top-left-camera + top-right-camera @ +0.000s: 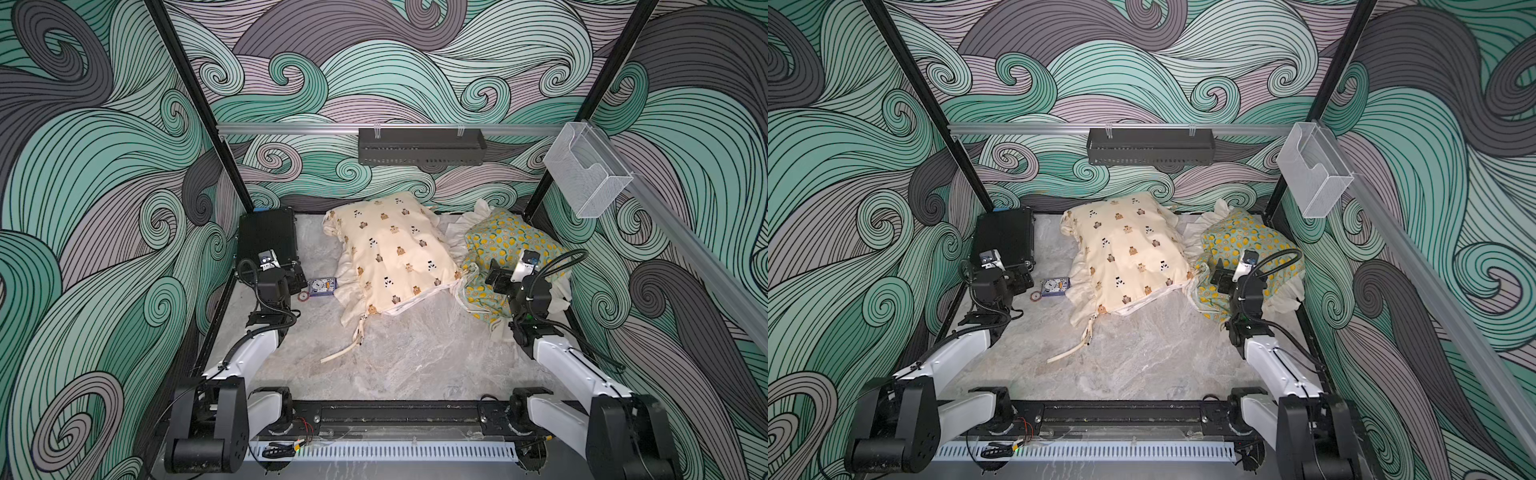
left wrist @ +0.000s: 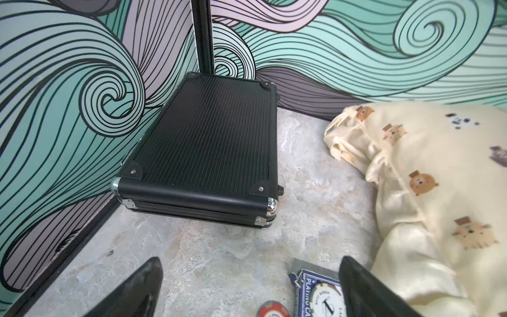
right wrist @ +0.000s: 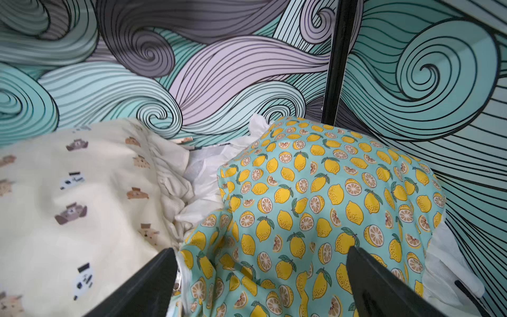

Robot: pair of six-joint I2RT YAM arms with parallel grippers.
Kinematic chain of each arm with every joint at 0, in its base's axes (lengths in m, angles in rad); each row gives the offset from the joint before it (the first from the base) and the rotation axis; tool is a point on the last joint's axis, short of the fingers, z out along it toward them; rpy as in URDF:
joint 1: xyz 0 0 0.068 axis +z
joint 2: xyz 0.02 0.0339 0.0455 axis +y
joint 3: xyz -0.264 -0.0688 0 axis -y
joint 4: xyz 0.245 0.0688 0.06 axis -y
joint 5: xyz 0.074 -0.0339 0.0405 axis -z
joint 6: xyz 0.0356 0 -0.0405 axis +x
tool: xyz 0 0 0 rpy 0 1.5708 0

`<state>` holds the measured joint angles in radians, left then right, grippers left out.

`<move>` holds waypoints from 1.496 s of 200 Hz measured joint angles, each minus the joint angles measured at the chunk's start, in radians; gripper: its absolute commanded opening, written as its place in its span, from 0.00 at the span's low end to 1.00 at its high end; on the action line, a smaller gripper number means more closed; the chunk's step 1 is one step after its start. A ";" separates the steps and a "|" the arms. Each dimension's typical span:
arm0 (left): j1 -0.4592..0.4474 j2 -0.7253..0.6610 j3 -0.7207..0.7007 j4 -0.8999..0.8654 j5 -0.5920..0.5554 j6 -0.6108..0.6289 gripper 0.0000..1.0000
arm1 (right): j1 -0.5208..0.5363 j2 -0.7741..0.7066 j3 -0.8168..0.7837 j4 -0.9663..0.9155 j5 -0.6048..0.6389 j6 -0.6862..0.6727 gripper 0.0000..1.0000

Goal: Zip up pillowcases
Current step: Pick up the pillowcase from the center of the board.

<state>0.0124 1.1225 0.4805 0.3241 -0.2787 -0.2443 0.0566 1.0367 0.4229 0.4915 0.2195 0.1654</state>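
Observation:
The cream bear-print pillowcase [image 1: 395, 257] [image 1: 1129, 257] lies at the back middle of the table, with a cream tie [image 1: 345, 351] trailing forward from its near corner. The mint lemon-print pillowcase [image 1: 503, 237] [image 1: 1237, 241] is bunched in the back right corner and touches the cream one. My right gripper [image 1: 496, 274] [image 3: 260, 249] hovers open just over the lemon fabric [image 3: 329, 205], with nothing between its fingers. My left gripper [image 1: 297, 277] [image 2: 250, 260] is open above bare table, left of the bear pillowcase [image 2: 439, 192].
A black ribbed hard case [image 1: 268, 235] [image 2: 208, 142] stands in the back left corner. A blue playing-card box [image 1: 322, 287] [image 2: 315, 293] and a red chip [image 1: 303, 296] lie by the left gripper. A black basket [image 1: 422, 145] and a clear holder [image 1: 586, 174] hang on the rails.

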 measured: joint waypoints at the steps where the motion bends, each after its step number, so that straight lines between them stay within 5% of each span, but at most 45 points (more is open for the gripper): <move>1: 0.000 -0.002 0.000 -0.002 0.001 -0.002 0.99 | 0.000 -0.004 0.003 -0.006 0.002 0.009 0.99; 70: 0.014 -0.153 0.086 -0.237 -0.077 -0.405 0.99 | -0.001 -0.106 -0.010 -0.181 0.024 0.317 0.99; 134: 0.027 -0.137 0.073 -0.322 0.052 -0.517 0.98 | 0.034 0.049 0.083 -0.314 -0.164 0.376 0.99; 199: -0.039 -0.097 0.076 -0.382 0.327 -0.532 0.98 | 0.340 0.153 0.159 -0.355 -0.261 0.316 0.99; 299: -0.218 -0.088 0.072 -0.558 0.451 -0.598 0.99 | 0.707 0.341 0.194 -0.293 -0.240 0.173 0.99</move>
<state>-0.2054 1.0344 0.5522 -0.2337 0.1722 -0.8421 0.7635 1.3777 0.6170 0.1986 -0.0200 0.3386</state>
